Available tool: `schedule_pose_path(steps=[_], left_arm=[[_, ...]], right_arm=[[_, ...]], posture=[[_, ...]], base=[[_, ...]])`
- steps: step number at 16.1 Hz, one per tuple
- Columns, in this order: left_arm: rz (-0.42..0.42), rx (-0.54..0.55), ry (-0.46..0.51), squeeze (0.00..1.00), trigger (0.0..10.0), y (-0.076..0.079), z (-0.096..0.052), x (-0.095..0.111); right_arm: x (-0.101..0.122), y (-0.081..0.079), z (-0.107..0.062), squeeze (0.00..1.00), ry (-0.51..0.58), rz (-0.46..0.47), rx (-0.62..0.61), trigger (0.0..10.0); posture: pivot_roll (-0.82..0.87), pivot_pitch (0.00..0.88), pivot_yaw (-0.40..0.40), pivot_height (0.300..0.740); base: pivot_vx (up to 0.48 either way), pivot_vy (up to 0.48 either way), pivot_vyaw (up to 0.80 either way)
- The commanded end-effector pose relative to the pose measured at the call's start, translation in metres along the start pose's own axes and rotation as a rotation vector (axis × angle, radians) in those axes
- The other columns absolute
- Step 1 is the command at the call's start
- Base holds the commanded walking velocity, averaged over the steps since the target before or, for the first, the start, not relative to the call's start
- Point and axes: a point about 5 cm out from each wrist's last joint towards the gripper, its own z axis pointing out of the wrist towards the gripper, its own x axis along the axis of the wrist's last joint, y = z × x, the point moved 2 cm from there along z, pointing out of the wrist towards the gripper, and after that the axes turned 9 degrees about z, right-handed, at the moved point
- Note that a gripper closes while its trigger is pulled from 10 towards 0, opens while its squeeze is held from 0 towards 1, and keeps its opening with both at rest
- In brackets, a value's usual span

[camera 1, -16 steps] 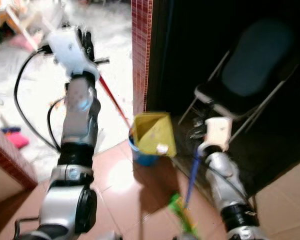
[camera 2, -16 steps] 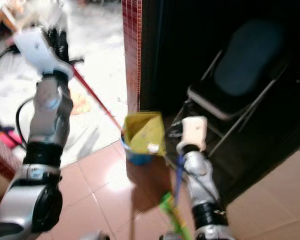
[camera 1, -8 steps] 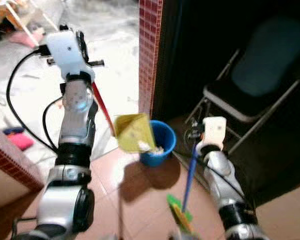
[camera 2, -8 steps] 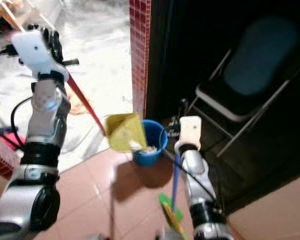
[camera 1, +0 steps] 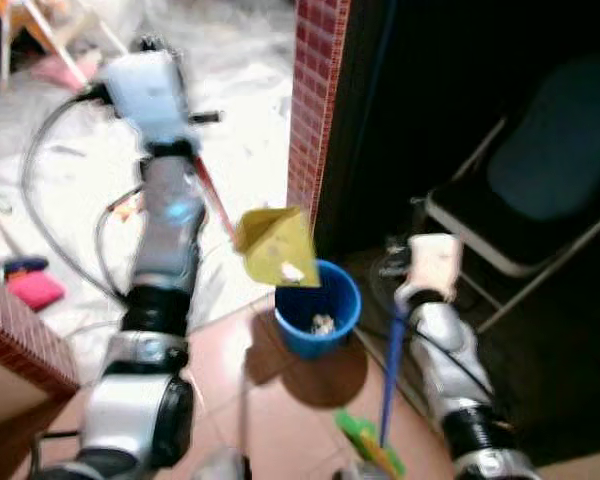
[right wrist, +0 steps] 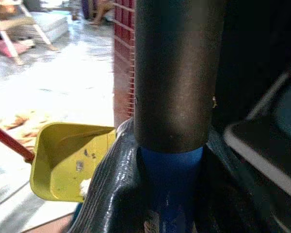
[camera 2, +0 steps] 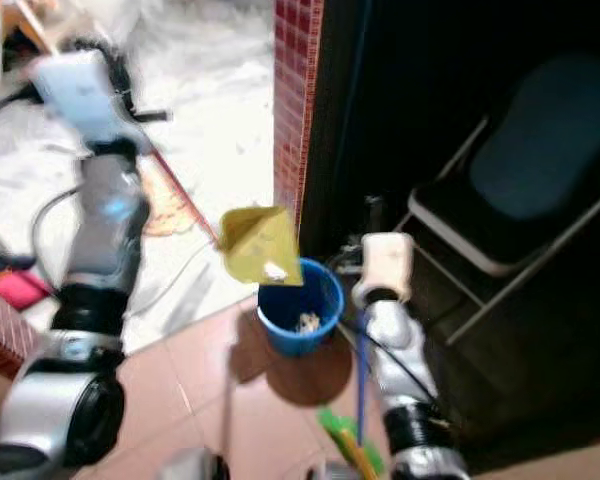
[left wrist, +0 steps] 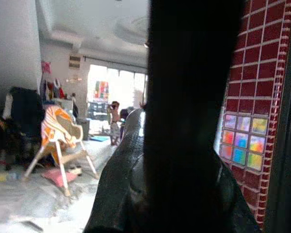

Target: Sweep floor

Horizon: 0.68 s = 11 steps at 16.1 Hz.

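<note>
Over on the left, the left gripper (camera 1: 165,60) is raised high and clamped around the top of a red handle (camera 1: 212,200), which slants down and to the right to a yellow dustpan (camera 1: 275,247). The pan hangs tilted just above the far-left rim of a blue bucket (camera 1: 320,310), its lower lip pointing into the opening; a pale scrap clings near that lip, and some debris already lies in the bucket's bottom. That is the relation that matters: the pan's mouth sits over the bucket's edge, with the handle running back up towards the left arm, so tipping further looks like the left arm's job.

Further right, the right gripper (camera 1: 420,290) is closed on the blue broom handle (camera 1: 390,375), which stands near upright, its green head (camera 1: 365,445) on the tiled floor (camera 1: 280,420) just beside the bucket. A folding chair (camera 1: 520,190) stands in the dark recess beyond.
</note>
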Motion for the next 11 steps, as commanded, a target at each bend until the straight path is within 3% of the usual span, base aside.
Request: schedule_pose_path(steps=[1,8,11], left_arm=[[-0.025,-0.055,0.117,0.00,10.0,0.014,-0.003,0.024],[-0.118,-0.314,0.101,0.00,10.0,0.069,-0.059,0.011],[-0.036,-0.545,0.187,0.00,10.0,0.093,-0.081,0.010]], right_arm=[[0.009,0.008,0.001,0.00,0.037,0.013,-0.027,10.0],[0.009,0.011,0.003,0.00,0.035,0.005,-0.031,10.0],[0.015,0.010,0.006,0.00,0.055,0.003,-0.029,10.0]], posture=[[-0.07,0.000,0.008,0.740],[-0.07,0.000,0.008,0.740],[-0.08,0.000,0.011,0.740]], base=[[0.000,0.000,0.00],[0.000,0.000,0.00],[0.000,0.000,0.00]])
